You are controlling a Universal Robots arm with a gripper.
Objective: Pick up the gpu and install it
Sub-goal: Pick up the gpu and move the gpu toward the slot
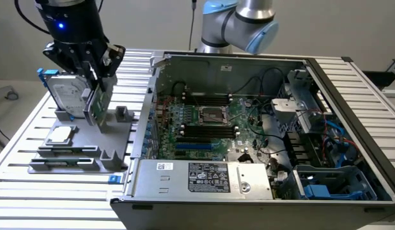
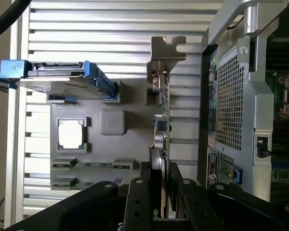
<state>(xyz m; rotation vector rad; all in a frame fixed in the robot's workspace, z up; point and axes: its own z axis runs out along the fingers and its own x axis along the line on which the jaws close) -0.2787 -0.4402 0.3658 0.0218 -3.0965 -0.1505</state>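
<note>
The gripper (image 1: 95, 79) (image 2: 156, 174) is closed on the gpu (image 1: 97, 103) (image 2: 162, 120), which it holds upright on edge. The card is just beside the hard drive (image 1: 66, 93), over the grey parts holder (image 1: 82, 146) near the tabletop's (image 1: 25, 139) edge on the exterior view's left, outside the open computer case (image 1: 204, 179).

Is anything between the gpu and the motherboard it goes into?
Yes: the case's side wall stands between the gpu, held in the gripper at the grey fixture, and the motherboard. The case is open on top.

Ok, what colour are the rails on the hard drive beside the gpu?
Blue. The rails on the hard drive show best in the wrist view.
</note>
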